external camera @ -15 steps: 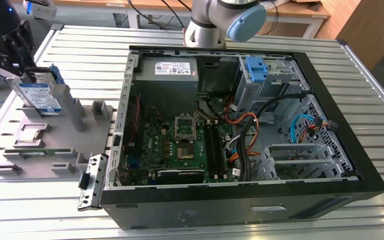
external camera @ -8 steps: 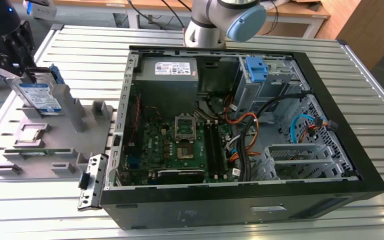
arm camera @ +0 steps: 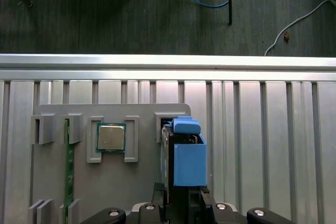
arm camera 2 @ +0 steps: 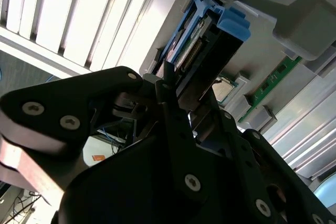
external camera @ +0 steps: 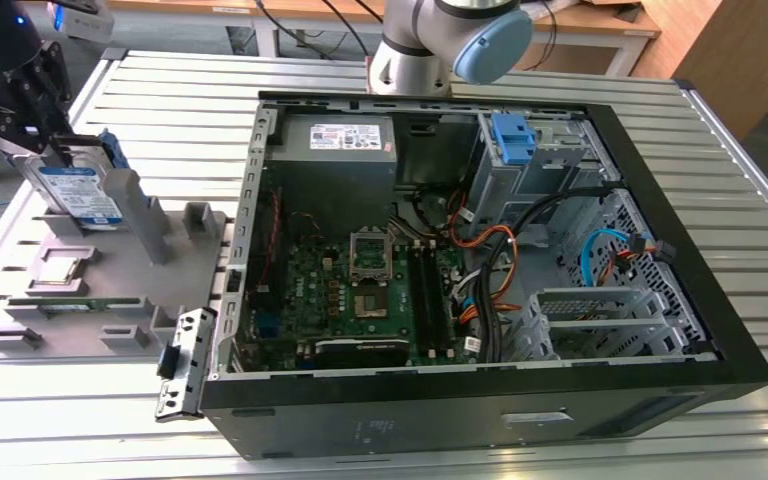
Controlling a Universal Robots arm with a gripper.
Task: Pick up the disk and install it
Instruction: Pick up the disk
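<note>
Gripper (arm camera: 179,195) closed narrowly on the disk (external camera: 80,190), fingers (arm camera 2: 169,95) against its two faces, the disk standing on edge at its slot in the grey fixture plate (external camera: 157,240), beside the processor chip (arm camera: 111,137), at the exterior view's left, well apart from the open computer case (external camera: 491,405).

In the exterior view the arm (external camera: 444,40) runs off the top edge, and a grey post (external camera: 131,220) hides a lower corner of the disk (external camera: 75,190). In the first wrist view the gripper (arm camera: 178,209) is cut by the edge.
</note>
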